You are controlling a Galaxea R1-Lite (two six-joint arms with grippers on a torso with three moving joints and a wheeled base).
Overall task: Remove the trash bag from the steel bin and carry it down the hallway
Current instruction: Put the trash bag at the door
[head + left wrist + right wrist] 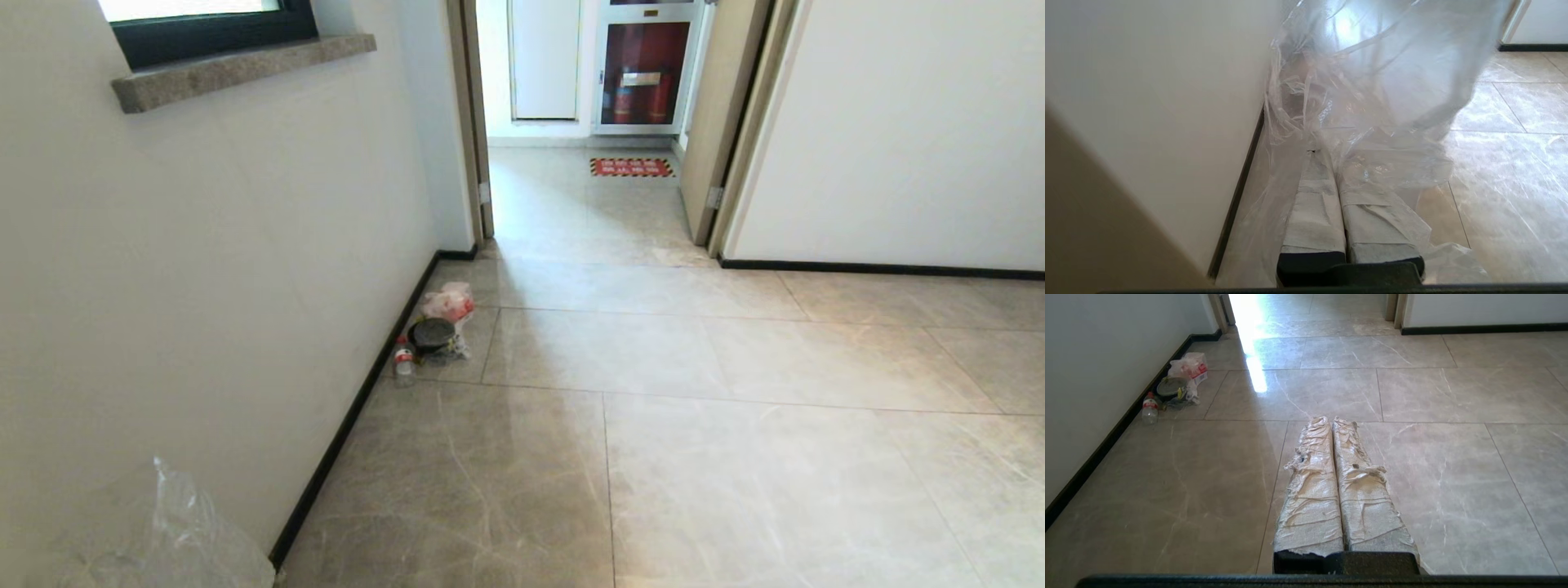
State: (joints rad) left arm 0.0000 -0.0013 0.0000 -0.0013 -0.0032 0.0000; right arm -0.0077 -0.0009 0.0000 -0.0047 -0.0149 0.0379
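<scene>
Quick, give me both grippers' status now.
Left gripper: closed on the trash bag.
Right gripper: closed, holding nothing.

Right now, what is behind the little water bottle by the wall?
Behind the small clear plastic bottle with a red label sits a round dark container on crumpled clear wrapping, then a pink-red plastic bag. What is inside the container or the bag cannot be seen.
</scene>
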